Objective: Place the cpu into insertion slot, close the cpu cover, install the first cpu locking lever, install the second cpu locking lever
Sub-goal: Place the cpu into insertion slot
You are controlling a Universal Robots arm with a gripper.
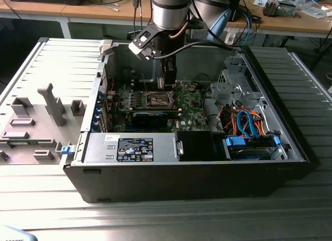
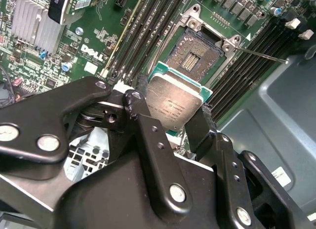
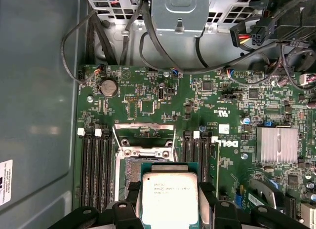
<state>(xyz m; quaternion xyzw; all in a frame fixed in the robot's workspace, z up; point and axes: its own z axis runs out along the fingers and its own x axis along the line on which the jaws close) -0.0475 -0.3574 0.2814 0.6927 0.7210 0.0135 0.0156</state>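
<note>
My gripper point(image 1: 165, 84) hangs inside the open computer case, just above the motherboard, and is shut on the cpu point(image 2: 175, 103). The cpu is a thin square chip with a silvery top and green edge, clamped between two black fingers point(image 2: 142, 101) by opposite sides. In both wrist views it hovers close over one edge of the insertion slot point(image 2: 196, 54), apart from it. The slot point(image 3: 131, 168) lies bare, with a dark pin field and metal rim. The cpu cover point(image 3: 144, 138) is swung open at the slot's far edge. One thin locking lever point(image 2: 261, 55) sticks out sideways, released.
Long black memory slots point(image 3: 96, 165) flank the socket on both sides. A finned heatsink point(image 3: 276, 145) and a black graphics card point(image 1: 150, 118) sit nearby. Cables and a drive cage point(image 1: 236, 88) crowd the exterior view's right. The grey case wall point(image 3: 34, 115) stands close to the socket.
</note>
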